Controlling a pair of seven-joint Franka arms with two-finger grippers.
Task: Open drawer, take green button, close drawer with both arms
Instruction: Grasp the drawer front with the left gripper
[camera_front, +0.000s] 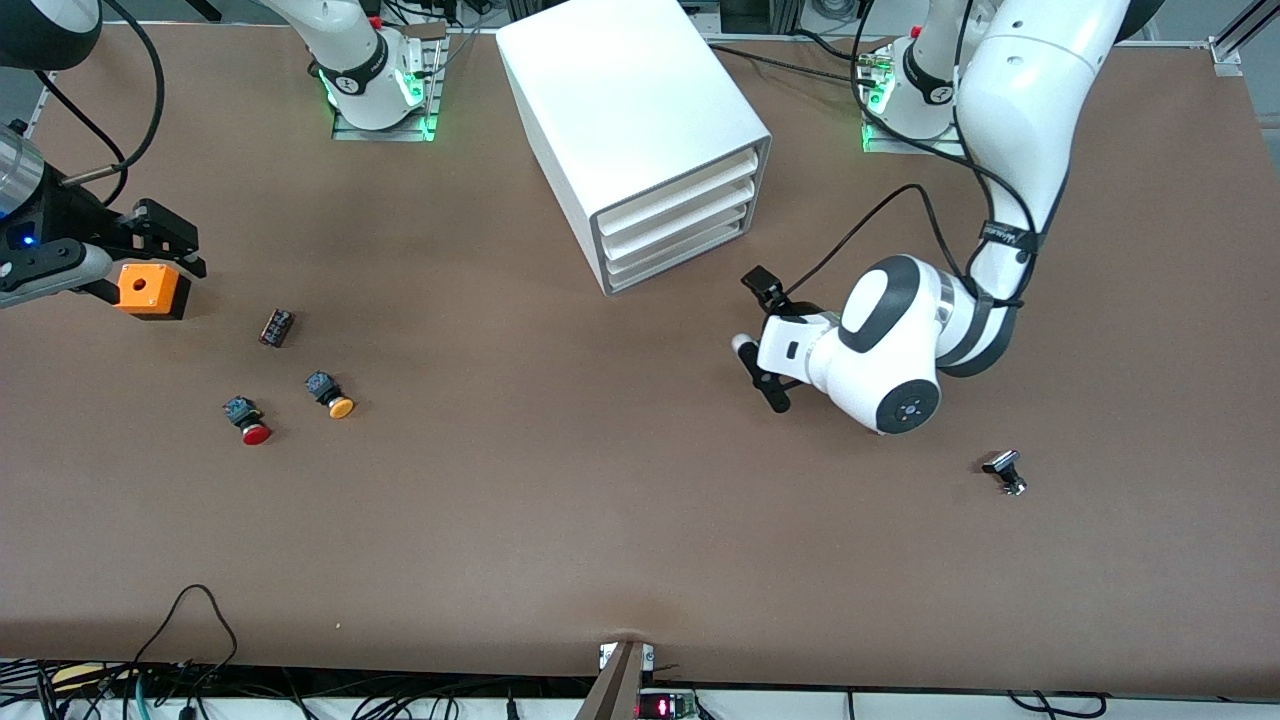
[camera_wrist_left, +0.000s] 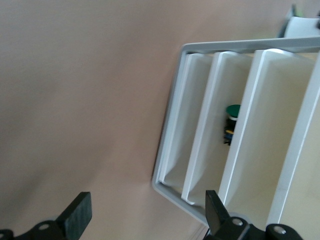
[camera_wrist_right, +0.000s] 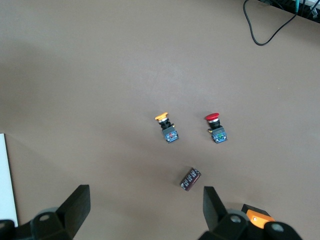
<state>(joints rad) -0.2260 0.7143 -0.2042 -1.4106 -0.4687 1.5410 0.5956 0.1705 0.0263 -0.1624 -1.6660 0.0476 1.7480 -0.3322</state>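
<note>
A: What did the table look like?
B: A matte brown tabletop (camera_front: 560, 520) filled the room; black cables (camera_front: 190, 640) trailed along its near edge.

A: And the cabinet?
B: The big white box cabinet (camera_front: 640, 130) stood between the arm bases, its lowest shallow white drawer (camera_front: 680, 262) shut. The green-capped push button (camera_wrist_left: 231, 120) sat in a drawer.

A: The grippers?
B: The left gripper (camera_front: 762, 340) hovered empty, spread wide, before the drawers. The right gripper (camera_front: 172, 242) hung wide, empty, over an orange box (camera_front: 150, 290).

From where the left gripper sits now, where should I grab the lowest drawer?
Probably by its front lip, coming straight at the cabinet's grey-rimmed front. The lowest drawer looks shut and flush, no handle visible. The open left gripper already faces it.
</note>
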